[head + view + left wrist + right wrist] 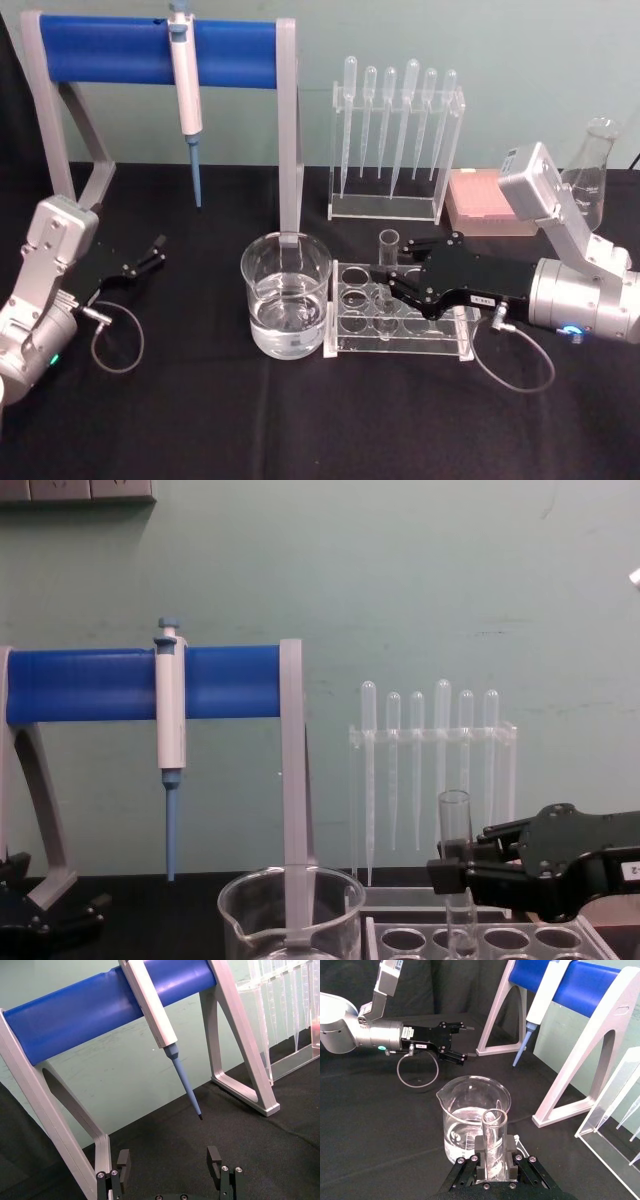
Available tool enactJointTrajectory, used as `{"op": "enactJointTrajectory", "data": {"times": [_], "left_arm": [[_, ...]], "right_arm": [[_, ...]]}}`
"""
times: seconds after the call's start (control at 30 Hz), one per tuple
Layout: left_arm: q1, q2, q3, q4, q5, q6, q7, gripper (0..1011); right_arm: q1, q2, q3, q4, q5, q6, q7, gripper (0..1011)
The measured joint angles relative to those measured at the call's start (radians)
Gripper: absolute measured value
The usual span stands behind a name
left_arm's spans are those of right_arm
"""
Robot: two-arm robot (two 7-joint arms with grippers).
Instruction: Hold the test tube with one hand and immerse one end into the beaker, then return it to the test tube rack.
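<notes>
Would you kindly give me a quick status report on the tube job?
Right hand shut on test tube, upright at the rack. Left hand open, parked far left. Beaker beside rack, nothing between.

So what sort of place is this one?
Likely a lab bench setup: a pipettor hanging on a blue stand, racked pipettes, a part-filled beaker. The right end effector holds a test tube at its rack; the left end effector rests open, far left.

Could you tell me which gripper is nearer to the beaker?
Right. The right gripper holds the test tube at the rack beside the beaker; the left gripper rests open farther off to its left.
</notes>
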Motion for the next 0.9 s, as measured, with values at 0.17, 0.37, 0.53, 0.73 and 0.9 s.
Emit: {"op": "enactJointTrajectory", "data": {"times": [0.17,0.37,0.53,0.73,0.9], "left_arm": [[0.0,0.0,0.0,0.0,0.0,0.0,0.0,1000],[0.0,0.0,0.0,0.0,0.0,0.0,0.0,1000],[0.0,0.0,0.0,0.0,0.0,0.0,0.0,1000],[0.0,0.0,0.0,0.0,0.0,0.0,0.0,1000],[0.0,0.0,0.0,0.0,0.0,0.0,0.0,1000]], "right_arm": [[0.0,0.0,0.0,0.0,0.0,0.0,0.0,237],[-0.007,0.003,0.017,-0.002,0.024,0.0,-0.004,236],[-0.013,0.013,0.047,-0.031,0.072,0.011,-0.012,236],[-0.018,0.024,0.069,-0.07,0.119,0.026,-0.02,236],[-0.015,0.039,0.082,-0.111,0.153,0.052,-0.038,236]]}}
